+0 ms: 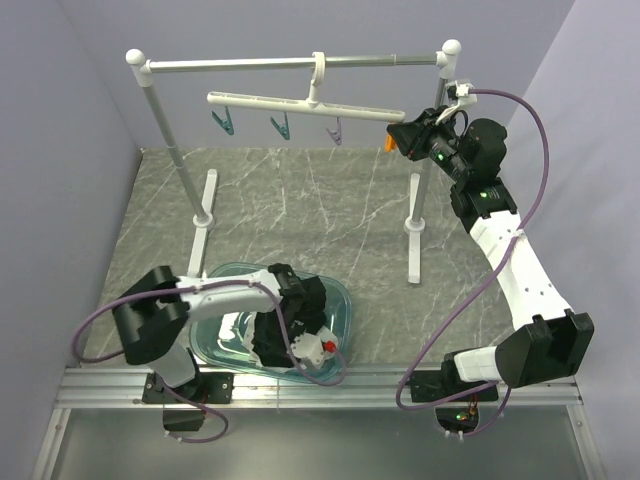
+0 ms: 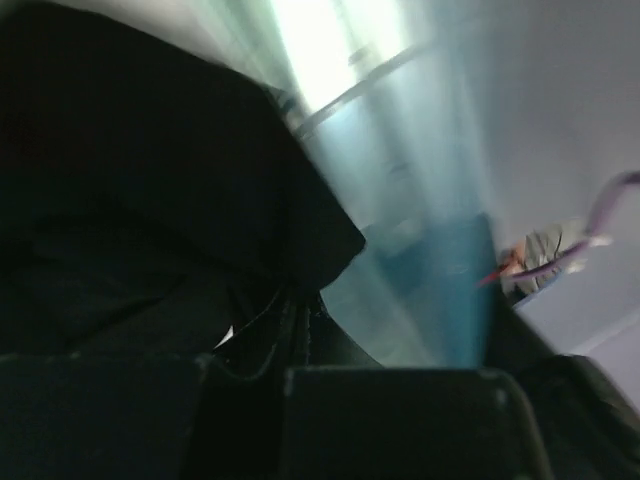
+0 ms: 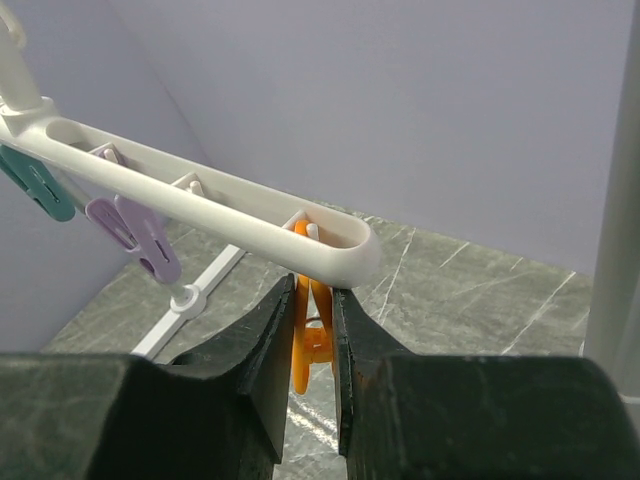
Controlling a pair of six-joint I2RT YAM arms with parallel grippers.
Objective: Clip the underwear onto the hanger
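Observation:
The black underwear lies bunched in a clear teal bin. My left gripper reaches down into the bin, and its jaws look shut on a fold of the underwear. The left gripper is dark and partly hidden by fabric. The white hanger hangs by its hook from the rack bar. My right gripper is at the hanger's right end. In the right wrist view the right gripper is shut on the orange peg under the hanger bar.
The tall white-and-metal rack stands across the back on two feet. Two teal pegs and a purple peg hang free from the hanger. A white cloth lies in the bin. Purple walls close in on both sides.

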